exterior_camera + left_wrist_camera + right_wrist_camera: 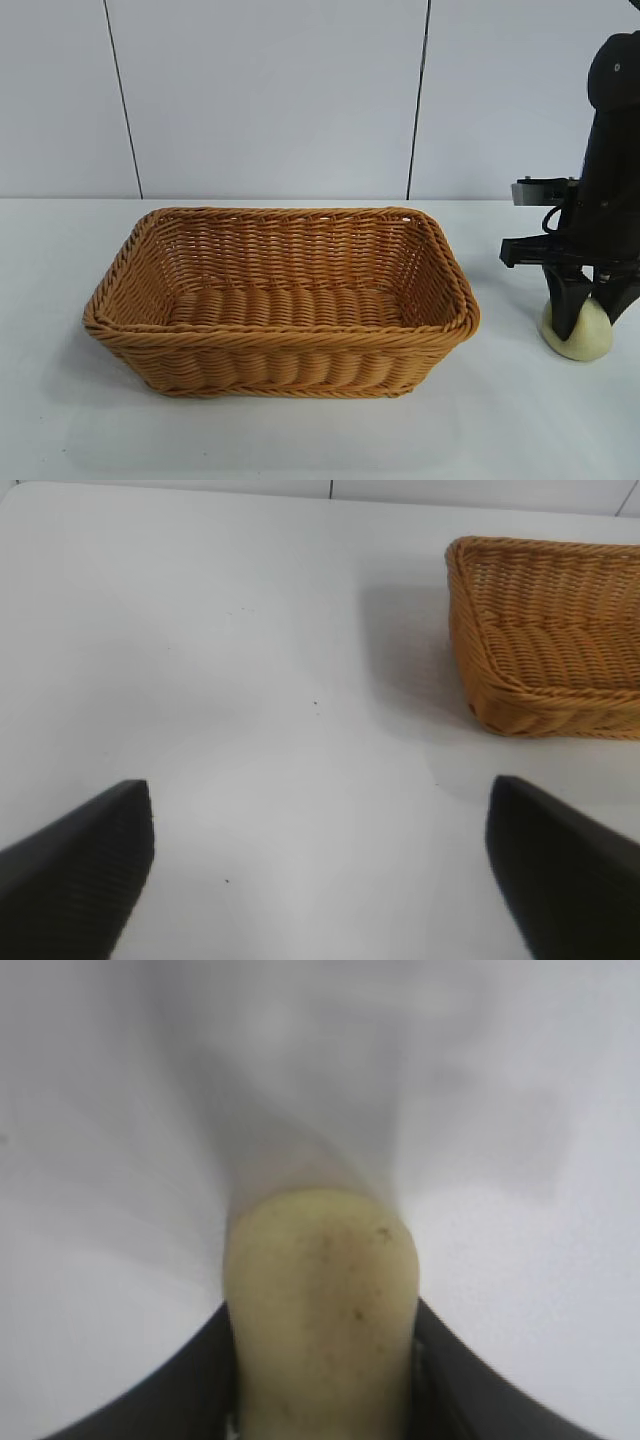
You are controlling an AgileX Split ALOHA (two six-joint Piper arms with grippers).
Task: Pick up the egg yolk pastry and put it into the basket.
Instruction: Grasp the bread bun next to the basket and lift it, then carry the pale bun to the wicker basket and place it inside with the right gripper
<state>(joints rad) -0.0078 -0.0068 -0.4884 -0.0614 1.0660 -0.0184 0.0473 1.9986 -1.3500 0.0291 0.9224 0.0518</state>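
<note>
While pinched, smooth domed pastry (578, 335) beside woven wicker basket (280, 345).

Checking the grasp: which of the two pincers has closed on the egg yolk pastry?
The right pincer, beside the basket, squeezes the egg yolk pastry; the left pincer gapes over bare table.

White table (300, 440), pale panelled wall (270, 100) behind it, two dark vertical seams (122, 100) in the wall

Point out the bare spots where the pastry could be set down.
The basket holds nothing; its woven bottom is free. Bare table lies in front of it and at its left. Crowded only at the right, where the right claw pinches the egg yolk pastry.
</note>
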